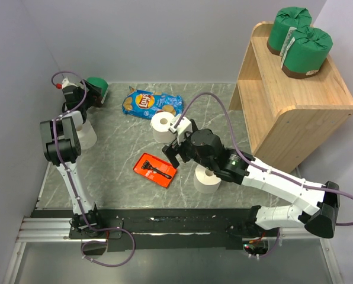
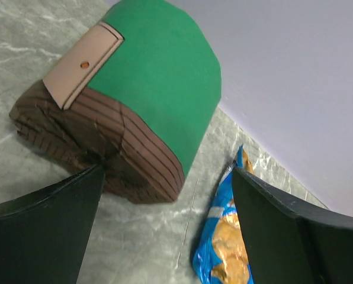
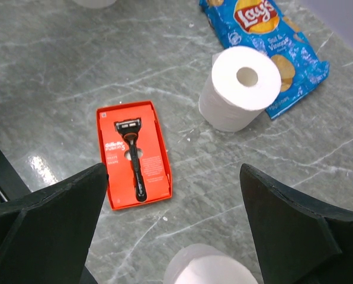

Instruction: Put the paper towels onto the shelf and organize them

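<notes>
Two green-wrapped paper towels [image 1: 291, 26] [image 1: 307, 50] stand on top of the wooden shelf [image 1: 283, 112] at the right. A third green roll [image 2: 147, 77] lies on its side at the far left corner, brown end toward my left gripper [image 2: 167, 195]. That gripper is open, just short of the roll and not touching it. White rolls [image 1: 84, 135] stand at mid-table [image 1: 161, 126], under the right arm [image 1: 207, 178] and behind the left arm. My right gripper [image 3: 173, 195] hangs open above the table, between one white roll [image 3: 240, 89] and another [image 3: 209, 269], holding nothing.
A blue chip bag [image 1: 151, 103] lies at the back middle, close to the left gripper's right finger [image 2: 295, 236]. A red tray with a razor [image 3: 134, 154] lies just ahead of the right gripper. Grey walls close in the left and back sides.
</notes>
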`<act>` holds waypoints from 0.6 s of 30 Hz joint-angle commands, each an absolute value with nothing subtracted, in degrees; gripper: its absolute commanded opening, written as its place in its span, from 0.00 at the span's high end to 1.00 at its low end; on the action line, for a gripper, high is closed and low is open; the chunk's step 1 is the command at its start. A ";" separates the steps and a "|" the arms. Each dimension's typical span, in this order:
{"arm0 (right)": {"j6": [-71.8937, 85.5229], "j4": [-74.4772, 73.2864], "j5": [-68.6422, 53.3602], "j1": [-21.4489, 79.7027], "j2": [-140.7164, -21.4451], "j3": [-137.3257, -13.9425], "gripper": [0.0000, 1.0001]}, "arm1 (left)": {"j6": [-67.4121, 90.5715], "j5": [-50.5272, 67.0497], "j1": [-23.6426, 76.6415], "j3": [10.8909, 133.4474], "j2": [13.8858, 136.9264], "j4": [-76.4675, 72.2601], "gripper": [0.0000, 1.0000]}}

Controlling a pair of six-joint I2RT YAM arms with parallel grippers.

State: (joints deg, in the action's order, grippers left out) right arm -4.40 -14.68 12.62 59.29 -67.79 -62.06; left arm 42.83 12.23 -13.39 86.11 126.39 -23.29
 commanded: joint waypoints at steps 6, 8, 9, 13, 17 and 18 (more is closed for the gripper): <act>-5.62 -12.92 13.44 59.59 -68.82 -66.27 0.00 | 45.88 13.10 -13.97 92.63 131.22 -28.30 0.11; -5.71 -12.57 13.45 59.59 -68.99 -66.18 0.01 | 46.32 13.71 -14.15 92.81 131.92 -29.26 0.13; -5.80 -12.57 13.53 59.59 -68.99 -66.18 0.00 | 47.10 14.23 -14.06 92.55 132.01 -30.92 0.14; -6.06 -12.66 13.80 59.59 -69.61 -66.36 0.01 | 47.99 14.76 -14.33 91.23 132.36 -34.18 0.20; -6.33 -12.83 14.15 59.59 -69.70 -66.18 0.00 | 48.77 14.94 -14.41 90.79 132.71 -36.47 0.32; -6.33 -12.75 14.15 59.50 -69.61 -66.09 0.00 | 48.95 14.85 -14.41 90.53 132.63 -37.08 0.34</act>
State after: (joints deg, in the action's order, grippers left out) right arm -5.69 -14.46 12.86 59.27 -69.82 -63.33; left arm 47.35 13.56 -14.28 90.35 132.64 -29.52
